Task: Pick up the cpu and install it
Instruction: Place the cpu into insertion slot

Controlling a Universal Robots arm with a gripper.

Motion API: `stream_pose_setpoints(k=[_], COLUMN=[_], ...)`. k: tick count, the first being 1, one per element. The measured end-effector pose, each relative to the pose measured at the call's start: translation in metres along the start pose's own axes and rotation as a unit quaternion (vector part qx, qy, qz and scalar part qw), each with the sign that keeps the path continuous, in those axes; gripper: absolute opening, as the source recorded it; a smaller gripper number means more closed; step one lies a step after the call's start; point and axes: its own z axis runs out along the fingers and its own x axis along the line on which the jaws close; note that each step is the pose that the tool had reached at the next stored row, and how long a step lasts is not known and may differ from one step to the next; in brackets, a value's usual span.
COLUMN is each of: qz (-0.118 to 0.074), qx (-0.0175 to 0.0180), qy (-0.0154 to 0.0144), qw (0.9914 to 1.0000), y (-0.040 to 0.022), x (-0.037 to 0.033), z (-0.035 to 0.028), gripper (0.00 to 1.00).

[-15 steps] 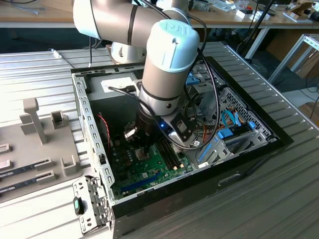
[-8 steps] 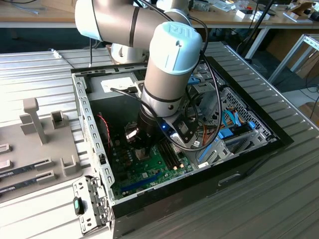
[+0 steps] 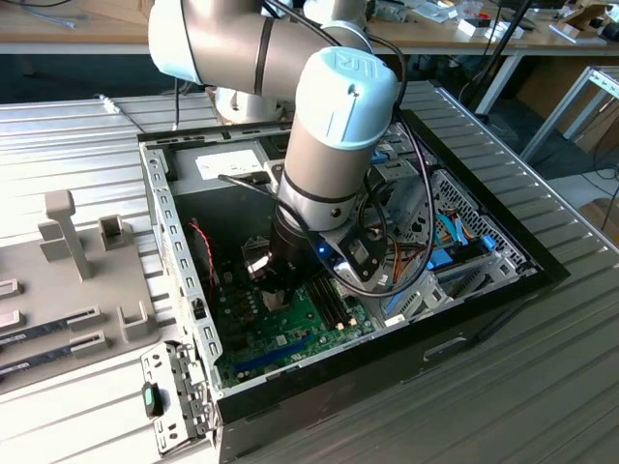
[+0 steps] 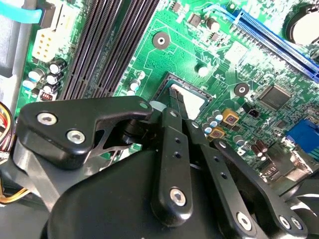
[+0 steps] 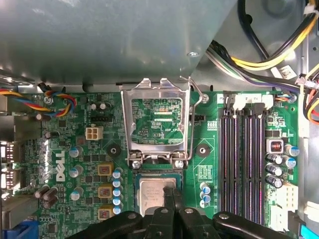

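Pincer [image 5: 171, 196]: fingers nearly together, tips at cpu, grip unconfirmed | cpu [image 5: 155, 193]: lies in socket on motherboard [image 5: 70, 149], retention frame [image 5: 158, 124] raised | Advice: check chip seats flat, square.

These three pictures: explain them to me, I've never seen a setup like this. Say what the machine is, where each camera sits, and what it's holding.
The machine is a robot arm reaching down into an open computer case that lies on a metal table. The exterior view comes from a camera standing off the arm. The two wrist views come from cameras riding near the arm's wrist, looking down past the gripper.

Inside the case lies the green motherboard. In the first wrist view its metal socket lid stands flipped open, and the dark memory slots run beside it.

The small silvery square is the cpu. It sits in the socket, with the black fingers closed together right at its edge.
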Motion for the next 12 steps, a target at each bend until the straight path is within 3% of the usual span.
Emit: stream_pose_setpoints(k=[5,8,12], qz=[0.000,0.000,0.000], qx=[-0.0002,-0.0001,-0.0005], qy=[0.0000,0.0018,0.0019], qw=[1.00000,1.00000,1.00000], y=[-0.0002,0.0001,0.0031], x=[-0.0026,-0.0160,-0.0200], z=[-0.0069,-0.0093,-0.0167], gripper=[0.11,0.11,0.11])
